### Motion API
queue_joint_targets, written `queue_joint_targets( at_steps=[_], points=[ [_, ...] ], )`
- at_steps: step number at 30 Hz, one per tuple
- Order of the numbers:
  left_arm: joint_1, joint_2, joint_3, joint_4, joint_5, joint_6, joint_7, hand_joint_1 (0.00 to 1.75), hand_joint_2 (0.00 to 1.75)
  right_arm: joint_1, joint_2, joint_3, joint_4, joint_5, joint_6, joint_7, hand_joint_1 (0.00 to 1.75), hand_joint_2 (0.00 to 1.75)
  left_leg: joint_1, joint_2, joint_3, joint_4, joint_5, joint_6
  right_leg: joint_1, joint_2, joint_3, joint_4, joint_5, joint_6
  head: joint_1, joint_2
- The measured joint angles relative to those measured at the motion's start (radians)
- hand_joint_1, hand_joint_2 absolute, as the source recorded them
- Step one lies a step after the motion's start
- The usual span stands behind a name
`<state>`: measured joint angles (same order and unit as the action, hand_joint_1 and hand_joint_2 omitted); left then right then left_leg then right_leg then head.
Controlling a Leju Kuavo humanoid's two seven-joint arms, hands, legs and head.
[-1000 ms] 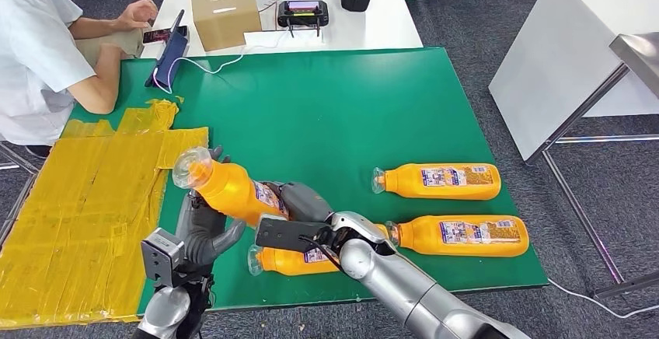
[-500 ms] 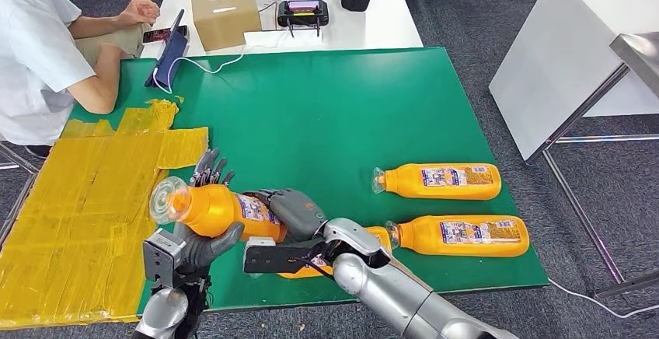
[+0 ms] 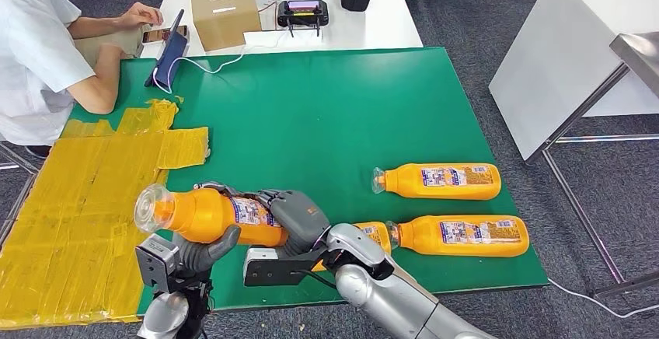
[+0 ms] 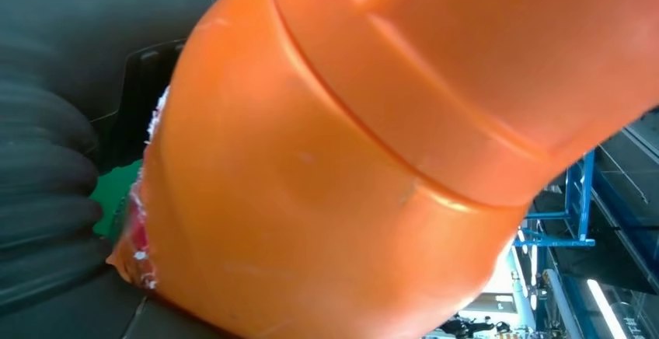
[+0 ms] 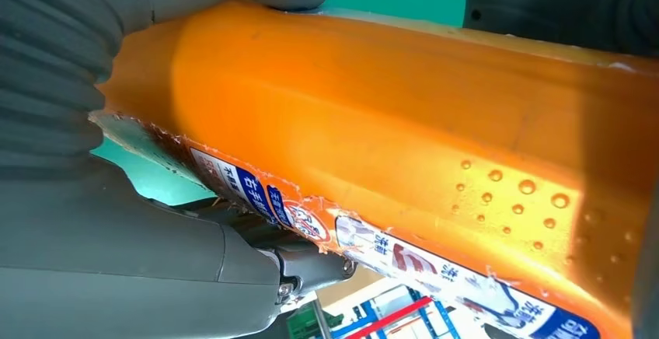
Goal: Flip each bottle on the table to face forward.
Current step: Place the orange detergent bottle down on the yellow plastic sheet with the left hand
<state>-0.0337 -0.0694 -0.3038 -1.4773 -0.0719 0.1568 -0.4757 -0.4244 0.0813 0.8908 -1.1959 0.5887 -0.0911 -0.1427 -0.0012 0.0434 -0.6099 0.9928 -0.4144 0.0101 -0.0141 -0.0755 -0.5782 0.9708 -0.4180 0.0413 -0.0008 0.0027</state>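
Note:
Both hands hold one orange bottle (image 3: 206, 214) above the green table's (image 3: 326, 113) near-left part. It lies almost level, its clear cap (image 3: 151, 207) pointing left. My left hand (image 3: 203, 247) wraps the bottle's middle from below, and my right hand (image 3: 298, 213) grips its base end. The left wrist view shows the bottle's orange body (image 4: 350, 160) close up; the right wrist view shows its label side (image 5: 404, 145). A second bottle (image 3: 374, 234) lies partly hidden behind my right wrist. Two more bottles (image 3: 439, 181) (image 3: 465, 235) lie on the right, labels up, caps pointing left.
Yellow tape (image 3: 85, 199) covers the table's left part. A person (image 3: 39, 51) sits at the far left with a phone. A tablet (image 3: 169, 57), a cardboard box (image 3: 224, 12) and a controller (image 3: 302, 11) sit at the back. A white table (image 3: 567, 51) stands to the right.
The held bottle has swung from tilted up to nearly level, and its cap has moved left and down. Both hands have moved only a little. The other bottles lie as before.

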Motion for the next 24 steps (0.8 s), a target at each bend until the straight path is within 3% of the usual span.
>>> queue_joint_targets(
  at_steps=[7,11,17,24],
  points=[
    [0.003,-0.006,0.007,-0.005,0.013,-0.001,-0.004,1.75,1.75,0.003,0.0,0.0,-0.004,-0.003,0.0,-0.001,1.73,1.75,0.0,0.0,0.0,0.0,0.0,0.0,0.0,0.0,0.0,0.0,0.0,0.0,0.0,0.0],
    [0.011,-0.01,0.015,-0.019,0.022,0.003,-0.012,1.75,1.75,0.006,0.001,0.0,-0.006,-0.016,-0.01,-0.008,0.02,1.75,0.0,0.0,0.0,0.0,0.0,0.0,0.0,0.0,0.0,0.0,0.0,0.0,0.0,0.0],
    [0.0,-0.005,0.029,-0.075,-0.076,0.096,-0.01,1.75,1.75,0.07,-0.003,-0.039,-0.075,-0.064,-0.12,-0.059,0.0,1.75,0.0,0.0,0.0,0.0,0.0,0.0,0.0,0.0,0.0,0.0,0.0,0.0,0.0,0.0],
    [-0.05,0.037,0.041,-0.104,-0.471,0.317,0.083,1.75,1.75,0.233,-0.038,-0.198,-0.305,-0.13,-0.284,-0.21,0.0,1.75,0.0,-0.001,0.0,0.0,0.0,0.0,0.0,-0.001,-0.001,0.0,0.0,0.0,0.0,0.0]
  ],
)
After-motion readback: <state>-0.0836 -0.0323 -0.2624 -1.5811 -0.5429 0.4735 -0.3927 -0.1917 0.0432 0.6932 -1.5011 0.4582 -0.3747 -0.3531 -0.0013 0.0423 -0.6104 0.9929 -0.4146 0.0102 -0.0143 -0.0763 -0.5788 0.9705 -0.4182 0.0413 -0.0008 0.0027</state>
